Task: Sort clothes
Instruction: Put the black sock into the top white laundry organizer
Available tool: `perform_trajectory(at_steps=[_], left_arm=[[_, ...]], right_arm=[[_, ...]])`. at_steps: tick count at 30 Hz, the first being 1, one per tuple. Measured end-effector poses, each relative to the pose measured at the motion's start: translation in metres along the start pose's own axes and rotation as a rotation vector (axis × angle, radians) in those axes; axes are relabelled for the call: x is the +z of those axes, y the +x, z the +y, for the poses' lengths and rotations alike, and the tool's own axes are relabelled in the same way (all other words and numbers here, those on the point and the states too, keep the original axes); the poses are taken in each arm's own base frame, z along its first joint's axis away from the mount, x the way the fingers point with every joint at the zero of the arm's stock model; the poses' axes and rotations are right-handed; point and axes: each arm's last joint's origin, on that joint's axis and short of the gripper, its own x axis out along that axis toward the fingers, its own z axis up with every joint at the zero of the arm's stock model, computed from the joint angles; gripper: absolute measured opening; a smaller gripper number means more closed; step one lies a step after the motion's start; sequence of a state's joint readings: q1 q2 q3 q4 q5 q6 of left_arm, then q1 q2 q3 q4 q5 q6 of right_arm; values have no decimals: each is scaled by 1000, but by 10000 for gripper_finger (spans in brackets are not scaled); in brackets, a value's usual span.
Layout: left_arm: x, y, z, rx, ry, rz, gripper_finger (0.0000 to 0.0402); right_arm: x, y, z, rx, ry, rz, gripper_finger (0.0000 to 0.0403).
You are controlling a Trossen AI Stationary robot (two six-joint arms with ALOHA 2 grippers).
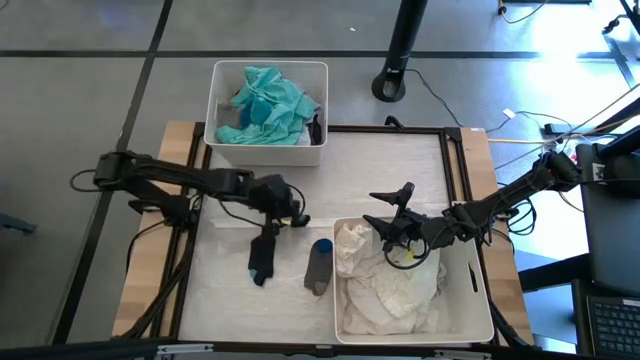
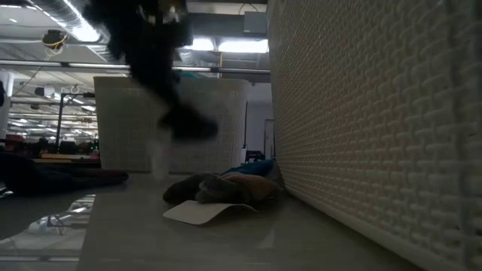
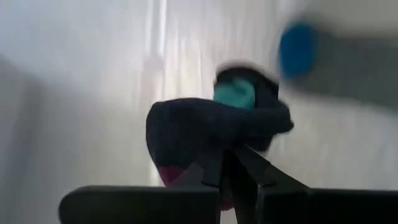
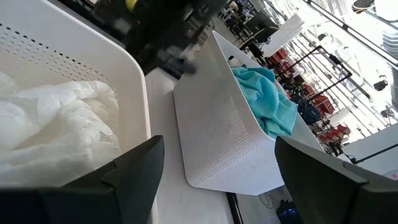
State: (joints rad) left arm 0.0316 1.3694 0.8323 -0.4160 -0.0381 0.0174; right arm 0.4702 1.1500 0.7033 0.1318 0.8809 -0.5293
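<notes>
Near edge of bench [image 1: 230,300]: white bin [image 1: 480,300], holding crumpled white clothes [image 1: 385,290]. Right pincer [image 1: 392,222] hovers over this bin's far left corner, fingers spread wide, nothing between them; in the right wrist view the two dark fingers [image 4: 134,171] stand well apart.

Just left of that bin: grey sock [image 1: 319,266] with a blue toe, lying flat on the bench.

Left of the grey sock: dark sock [image 1: 264,256], below the left pincer [image 1: 270,228], which is closed on nothing. The left wrist view shows the fingers [image 3: 249,171] pinched together above the dark fabric, teal lining visible at the sock's opening. Whether the lower end touches the bench cannot be told.

Far edge of bench: second white bin [image 1: 268,150], holding teal clothes [image 1: 268,100] with some dark fabric at its right side.
</notes>
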Motion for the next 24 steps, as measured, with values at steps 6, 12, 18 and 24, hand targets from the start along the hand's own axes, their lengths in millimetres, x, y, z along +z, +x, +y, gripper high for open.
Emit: perform_trajectory(at_steps=[6, 12, 18, 24], left_arm=[[35, -87, 10, 207, 105, -329, 7], [46, -161, 34, 598, 146, -651, 5], [40, -188, 71, 900, 127, -665, 2], [24, -179, 110, 1033, 2, -533, 17]], right_arm=[[0, 0, 0, 0, 0, 0, 310], [0, 0, 0, -1, 0, 0, 310], [0, 0, 0, -1, 0, 0, 310], [0, 0, 0, -1, 1, -1, 310]])
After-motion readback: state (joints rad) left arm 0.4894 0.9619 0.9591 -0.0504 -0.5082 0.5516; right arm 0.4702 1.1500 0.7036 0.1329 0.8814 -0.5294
